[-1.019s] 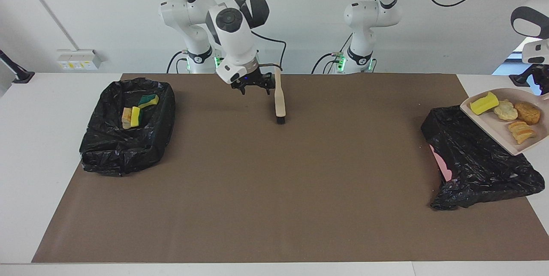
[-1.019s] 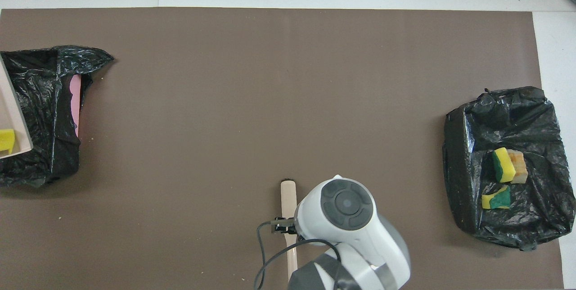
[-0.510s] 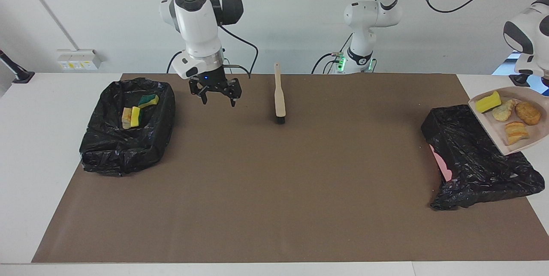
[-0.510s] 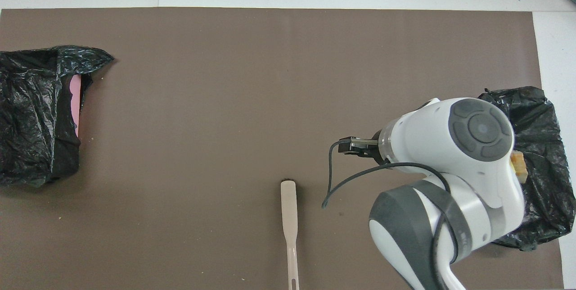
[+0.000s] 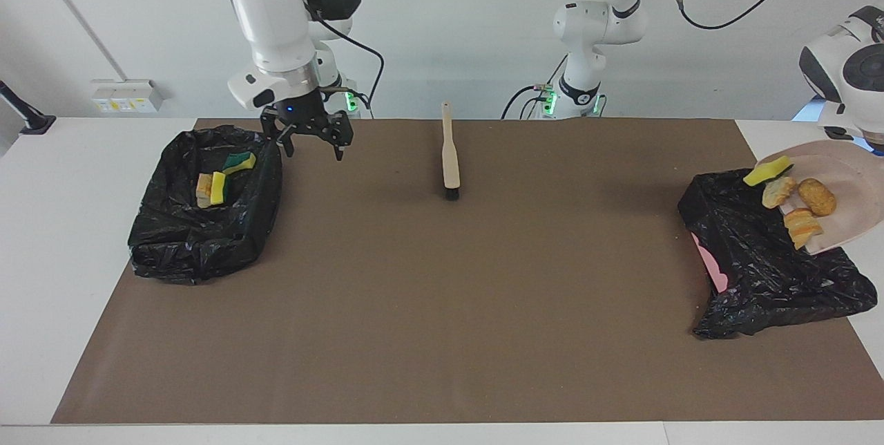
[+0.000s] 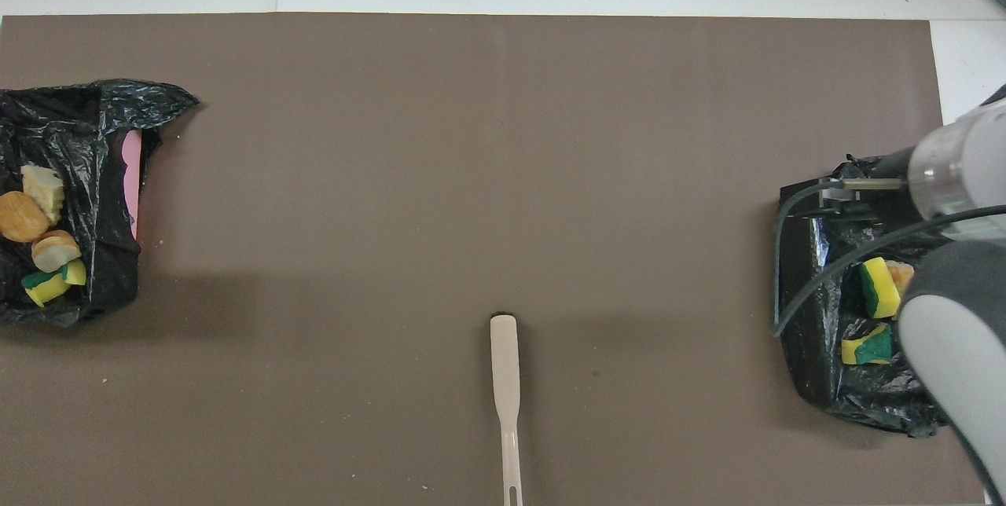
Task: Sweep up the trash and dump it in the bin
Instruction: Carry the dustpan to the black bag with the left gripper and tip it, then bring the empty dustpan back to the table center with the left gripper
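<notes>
My left gripper, at the frame's edge, is shut on a beige dustpan, which tilts down over the black-bagged bin at the left arm's end of the table. The trash sits at the pan's lower lip. It is a yellow-green sponge chunk and three bread pieces. From overhead the same sponge and bread show over that bin's bag. The brush lies on the mat. My right gripper hangs open with nothing in it beside the other bin.
The bin at the right arm's end holds two sponge chunks and a bread piece. The brush lies lengthwise near the robots' edge of the brown mat. A pink wall shows under the bag of the bin at the left arm's end.
My right gripper left the brush and swung up toward the bin at its end. The left arm tipped the dustpan, and the trash slid down to its lip.
</notes>
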